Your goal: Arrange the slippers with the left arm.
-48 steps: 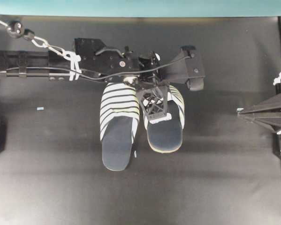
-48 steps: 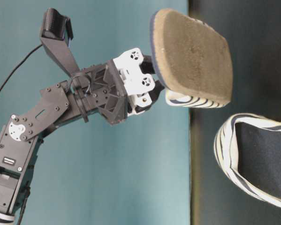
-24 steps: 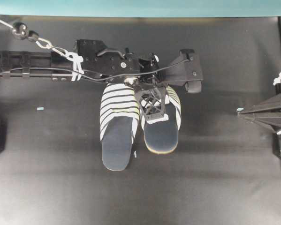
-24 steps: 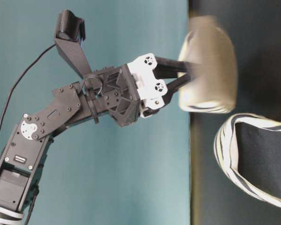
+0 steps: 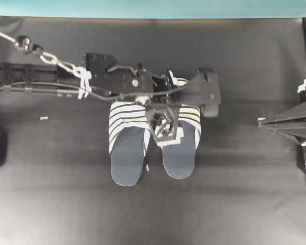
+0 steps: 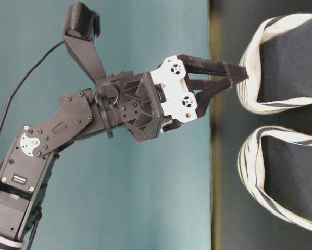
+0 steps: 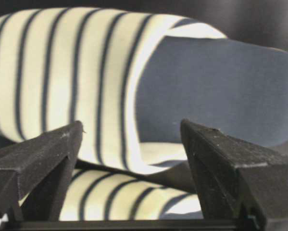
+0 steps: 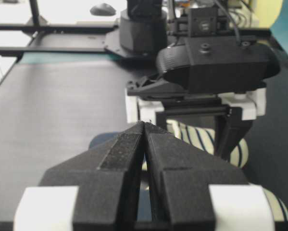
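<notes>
Slippers lie side by side, soles down, on the black counter, directly beneath the left gripper, whose fingers stand spread, gripping nothing, over the right-hand slipper's striped toe cover. Both show white, black and pale-yellow stripes and navy insoles. The right gripper is closed.

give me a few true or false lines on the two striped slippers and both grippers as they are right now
1. The two striped backless slippers, one and the other, lie side by side on the black table. True.
2. The left gripper is clamped on a slipper. False: its jaws stand apart, holding nothing.
3. The right gripper is shut. True.
4. One slipper lies sole up. False: both show their dark navy insoles.
</notes>
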You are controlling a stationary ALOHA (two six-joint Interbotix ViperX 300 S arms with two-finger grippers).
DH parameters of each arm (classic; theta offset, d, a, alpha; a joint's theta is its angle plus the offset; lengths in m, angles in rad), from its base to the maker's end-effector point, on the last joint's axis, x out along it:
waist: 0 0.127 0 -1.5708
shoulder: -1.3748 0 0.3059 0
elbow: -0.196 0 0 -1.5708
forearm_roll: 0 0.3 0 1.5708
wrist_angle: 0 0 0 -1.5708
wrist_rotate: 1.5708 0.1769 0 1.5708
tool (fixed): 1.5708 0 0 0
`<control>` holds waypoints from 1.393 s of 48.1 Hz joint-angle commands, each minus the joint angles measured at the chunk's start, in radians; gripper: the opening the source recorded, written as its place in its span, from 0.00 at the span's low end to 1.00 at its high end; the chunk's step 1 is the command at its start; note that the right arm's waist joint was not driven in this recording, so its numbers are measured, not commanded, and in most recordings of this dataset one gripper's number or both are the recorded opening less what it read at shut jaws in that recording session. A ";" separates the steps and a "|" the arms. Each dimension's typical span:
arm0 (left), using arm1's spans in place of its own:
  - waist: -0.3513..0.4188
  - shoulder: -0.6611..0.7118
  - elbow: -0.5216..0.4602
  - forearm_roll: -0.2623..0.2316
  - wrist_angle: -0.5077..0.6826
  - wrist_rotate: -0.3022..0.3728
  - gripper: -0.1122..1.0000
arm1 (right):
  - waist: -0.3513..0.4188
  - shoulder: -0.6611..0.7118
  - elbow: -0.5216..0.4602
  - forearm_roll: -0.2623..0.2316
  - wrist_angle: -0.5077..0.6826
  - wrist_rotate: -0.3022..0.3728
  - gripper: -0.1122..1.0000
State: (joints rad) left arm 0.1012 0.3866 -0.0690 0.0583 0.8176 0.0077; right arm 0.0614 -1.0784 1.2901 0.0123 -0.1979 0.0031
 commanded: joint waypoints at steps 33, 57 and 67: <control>-0.055 -0.370 0.325 0.002 -0.371 0.097 0.81 | 0.000 -0.028 0.011 0.002 -0.005 -0.003 0.11; -0.077 -0.647 0.695 0.002 -0.704 0.097 0.81 | 0.000 -0.040 0.012 0.002 -0.005 -0.002 0.11; -0.081 -0.762 0.811 0.002 -0.798 0.097 0.81 | 0.000 -0.041 0.012 0.002 -0.008 -0.002 0.11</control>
State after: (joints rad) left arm 0.0230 -0.3129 0.7118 0.0583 0.0706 0.1058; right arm 0.0614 -1.1244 1.3085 0.0123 -0.1979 0.0046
